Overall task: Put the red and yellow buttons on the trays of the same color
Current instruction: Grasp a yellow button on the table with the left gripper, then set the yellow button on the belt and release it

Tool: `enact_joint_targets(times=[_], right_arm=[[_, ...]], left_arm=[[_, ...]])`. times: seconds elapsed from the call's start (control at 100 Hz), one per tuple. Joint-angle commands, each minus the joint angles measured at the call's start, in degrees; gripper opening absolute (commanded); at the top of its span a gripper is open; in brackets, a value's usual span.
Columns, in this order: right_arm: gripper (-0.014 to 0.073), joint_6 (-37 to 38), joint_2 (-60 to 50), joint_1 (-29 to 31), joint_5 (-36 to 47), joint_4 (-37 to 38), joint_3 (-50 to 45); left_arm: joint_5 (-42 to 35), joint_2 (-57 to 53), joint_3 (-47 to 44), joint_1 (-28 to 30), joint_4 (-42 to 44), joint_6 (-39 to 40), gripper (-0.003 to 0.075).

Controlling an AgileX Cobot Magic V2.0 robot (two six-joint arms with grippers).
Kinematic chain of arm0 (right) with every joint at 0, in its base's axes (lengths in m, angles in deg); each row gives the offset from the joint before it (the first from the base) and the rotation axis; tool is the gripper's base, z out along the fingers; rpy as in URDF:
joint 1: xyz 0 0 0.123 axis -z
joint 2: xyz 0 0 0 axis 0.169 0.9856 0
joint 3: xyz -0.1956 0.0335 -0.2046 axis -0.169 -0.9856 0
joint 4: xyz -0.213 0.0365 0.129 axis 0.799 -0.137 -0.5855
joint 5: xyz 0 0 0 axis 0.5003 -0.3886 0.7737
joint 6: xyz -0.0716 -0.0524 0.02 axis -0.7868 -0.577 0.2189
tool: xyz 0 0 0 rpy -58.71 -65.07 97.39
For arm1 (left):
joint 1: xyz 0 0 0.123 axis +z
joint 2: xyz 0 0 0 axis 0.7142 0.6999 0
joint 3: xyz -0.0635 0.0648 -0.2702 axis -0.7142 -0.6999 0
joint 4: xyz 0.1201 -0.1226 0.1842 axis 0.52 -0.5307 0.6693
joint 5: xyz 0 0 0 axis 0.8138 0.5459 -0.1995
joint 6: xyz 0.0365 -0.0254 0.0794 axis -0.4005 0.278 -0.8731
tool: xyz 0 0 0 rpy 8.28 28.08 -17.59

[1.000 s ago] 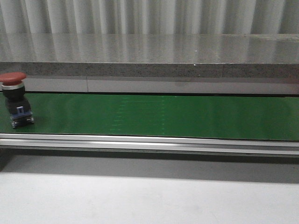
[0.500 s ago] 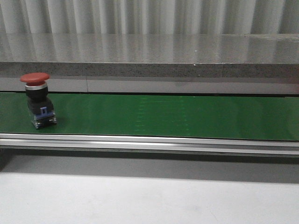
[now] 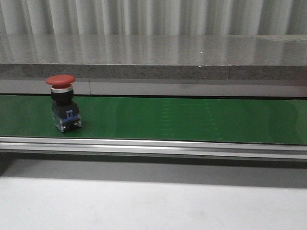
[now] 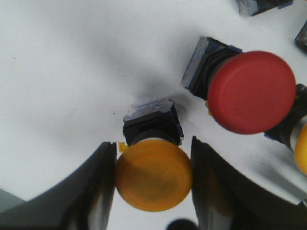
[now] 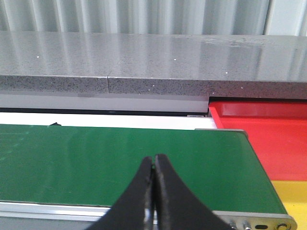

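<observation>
In the left wrist view my left gripper [image 4: 153, 143] is shut on a yellow button [image 4: 153, 173], one black finger against each side of its round cap, over a white surface. A red button [image 4: 251, 91] lies just beside it. In the front view another red button [image 3: 63, 102] stands upright on the green belt [image 3: 192, 120], left of centre; neither gripper shows there. My right gripper [image 5: 154, 159] is shut with nothing in it, above the belt's near edge. The red tray [image 5: 268, 139] and the yellow tray [image 5: 293, 196] lie past the belt's end.
More buttons crowd the white surface: a yellow cap [image 4: 302, 154] at the frame edge and a clear-based one [image 4: 261, 5] beyond the red button. A grey stone ledge [image 3: 153, 55] runs behind the belt. An aluminium rail [image 3: 153, 146] borders the belt's front.
The red button on the belt has travelled rightward, from the far left edge to well inside the frame, still upright.
</observation>
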Motion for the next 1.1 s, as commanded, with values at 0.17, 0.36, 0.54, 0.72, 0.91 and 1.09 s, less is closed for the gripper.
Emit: enact_joint_targets(times=[0.17, 0.36, 0.54, 0.72, 0.91, 1.09], right_arm=[[-0.0065, -0.1, -0.88, 0.4, 4.67, 0.02, 1.17], [-0.0065, -0.1, -0.88, 0.4, 4.67, 0.02, 1.17], [-0.0065, -0.1, -0.88, 0.4, 4.67, 0.02, 1.17], [-0.0065, -0.1, -0.88, 0.4, 4.67, 0.02, 1.17], [-0.0065, -0.1, -0.88, 0.4, 4.67, 0.02, 1.17], [-0.0065, -0.1, -0.88, 0.4, 4.67, 0.02, 1.17]], left_arm=[[2.56, -11.62, 1.53, -0.06, -0.05, 0.51, 0.0154], [6.81, -14.96, 4.63, -3.86, 0.96, 0.51, 0.0153], [10.5, -15.01, 10.48, -11.65, 3.05, 0.51, 0.0153], [10.59, -14.11, 14.49, -19.43, 2.92, 0.51, 0.0153], [11.44, -10.17, 14.87, -26.43, 2.34, -0.88, 0.0153], [11.43, -5.93, 14.87, -28.55, 2.34, -1.13, 0.0157]])
